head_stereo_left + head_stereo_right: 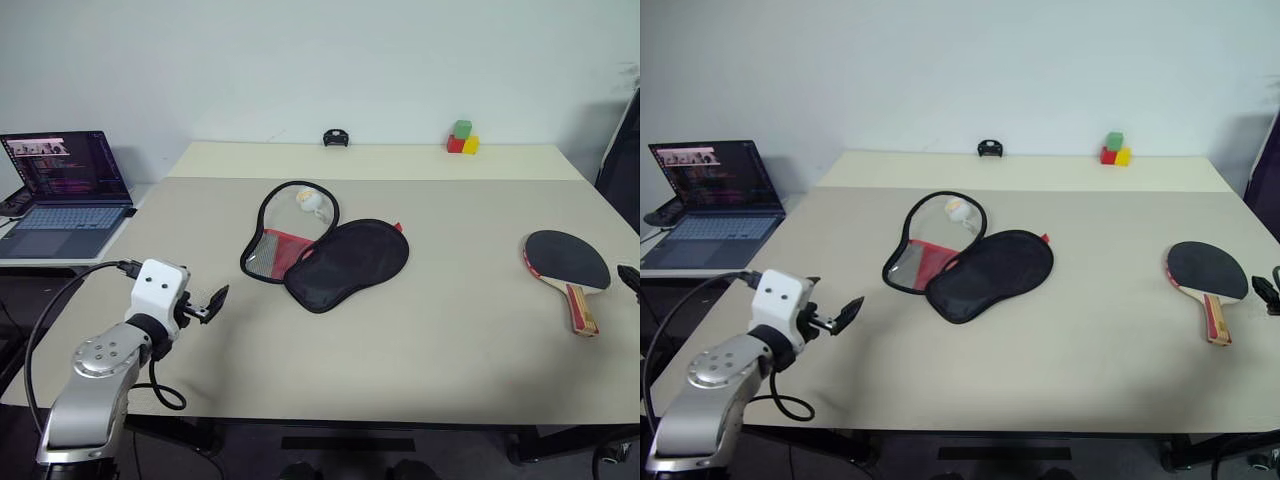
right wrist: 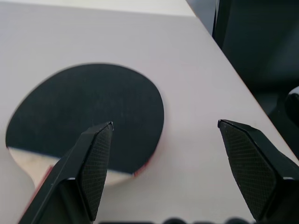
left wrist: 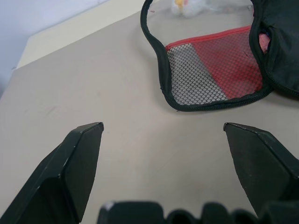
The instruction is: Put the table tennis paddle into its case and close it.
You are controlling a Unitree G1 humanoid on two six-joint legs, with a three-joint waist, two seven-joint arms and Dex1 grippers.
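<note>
The table tennis paddle lies flat at the table's right side, black face up, its striped handle toward the front edge. The case lies unzipped in the middle of the table, its black flap folded toward the right and the red lining with mesh pocket showing. My left gripper hovers open over the front left of the table, pointing at the case from a distance. My right gripper is open just right of the paddle, with nothing between its fingers.
A small white ball sits inside the open case. An open laptop stands on a side desk at the left. Coloured blocks and a small black object rest along the table's far edge.
</note>
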